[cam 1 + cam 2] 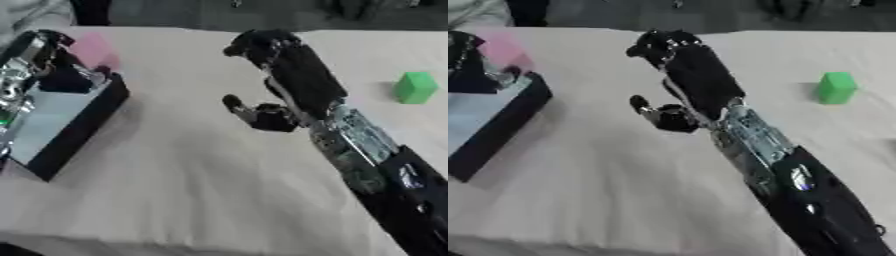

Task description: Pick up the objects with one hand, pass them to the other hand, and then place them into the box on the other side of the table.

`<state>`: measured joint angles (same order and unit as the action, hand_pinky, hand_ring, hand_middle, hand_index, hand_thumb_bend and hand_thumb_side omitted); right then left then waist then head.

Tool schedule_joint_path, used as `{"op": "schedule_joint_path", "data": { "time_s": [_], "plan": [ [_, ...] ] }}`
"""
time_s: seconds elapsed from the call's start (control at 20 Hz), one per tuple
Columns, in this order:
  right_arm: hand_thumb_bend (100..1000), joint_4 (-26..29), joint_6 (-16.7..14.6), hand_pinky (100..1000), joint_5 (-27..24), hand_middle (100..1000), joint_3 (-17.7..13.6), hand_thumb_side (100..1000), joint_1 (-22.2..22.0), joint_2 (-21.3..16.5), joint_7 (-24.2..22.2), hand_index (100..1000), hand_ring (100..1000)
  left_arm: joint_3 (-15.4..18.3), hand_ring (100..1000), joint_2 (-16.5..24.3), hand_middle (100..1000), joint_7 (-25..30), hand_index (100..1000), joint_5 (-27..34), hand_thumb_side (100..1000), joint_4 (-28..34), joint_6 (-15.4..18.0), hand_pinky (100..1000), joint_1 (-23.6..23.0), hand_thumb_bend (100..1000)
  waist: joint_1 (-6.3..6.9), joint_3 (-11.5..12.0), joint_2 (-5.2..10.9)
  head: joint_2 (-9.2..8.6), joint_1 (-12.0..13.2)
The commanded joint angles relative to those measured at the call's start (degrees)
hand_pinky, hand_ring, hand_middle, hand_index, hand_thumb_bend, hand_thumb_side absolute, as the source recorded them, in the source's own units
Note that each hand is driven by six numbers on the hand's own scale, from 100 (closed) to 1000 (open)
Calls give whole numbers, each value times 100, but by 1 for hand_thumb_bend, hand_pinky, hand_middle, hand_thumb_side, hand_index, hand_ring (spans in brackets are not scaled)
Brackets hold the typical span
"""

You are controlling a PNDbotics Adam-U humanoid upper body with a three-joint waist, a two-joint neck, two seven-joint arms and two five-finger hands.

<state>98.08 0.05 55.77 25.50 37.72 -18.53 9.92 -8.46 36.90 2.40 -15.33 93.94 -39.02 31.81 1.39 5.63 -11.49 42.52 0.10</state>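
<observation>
My right hand (293,75) hovers over the middle of the table, its back facing up. Its fingers (258,46) are relaxed, the thumb (238,106) sticks out to the left, and it holds nothing. A green block (415,87) stands on the table to the right of that hand, apart from it. The black box (83,125) with a pale grey floor lies at the left edge. My left hand (31,60) is above the box's far end. A pink object (92,49) shows right beside that hand, at the box's far corner; whether it is held is hidden.
The beige table (192,190) stretches out in front of the box and my right forearm (359,145). Its far edge runs along the top, with dark shapes beyond it.
</observation>
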Motion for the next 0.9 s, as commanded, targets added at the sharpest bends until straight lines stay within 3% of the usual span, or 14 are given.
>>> {"op": "schedule_joint_path", "data": {
  "time_s": [0.05,0.45,0.55,0.65,0.75,0.9],
  "plan": [
    [366,261,188,756,-147,704,-266,199,54,-185,80,760,698,264,445,368,309,-38,403,-60,138,-103,-5,577,-13,100,31,3,199,-17,150],
    [374,406,468,756,-122,708,-654,187,104,-413,161,763,701,397,486,498,362,156,458,-167,103,-739,-10,616,-62,100,15,-14,184,-22,495],
    [372,407,557,756,-117,706,-773,183,120,-473,203,762,699,431,544,476,446,208,544,-221,100,-913,7,667,-50,100,7,-23,178,-29,506],
    [367,418,648,755,-126,704,-893,179,133,-532,261,760,696,442,656,459,579,336,691,-263,100,-1064,50,732,-40,234,4,-33,173,-27,511],
    [363,441,723,755,-142,703,-988,176,135,-572,318,759,694,458,751,451,692,499,784,-344,100,-1184,101,810,-31,354,4,-42,170,-28,502],
    [360,475,804,754,-157,702,-1089,174,123,-615,385,758,692,512,799,443,744,663,827,-546,212,-1318,95,869,-23,573,6,-54,169,-32,460]
  ]
}}
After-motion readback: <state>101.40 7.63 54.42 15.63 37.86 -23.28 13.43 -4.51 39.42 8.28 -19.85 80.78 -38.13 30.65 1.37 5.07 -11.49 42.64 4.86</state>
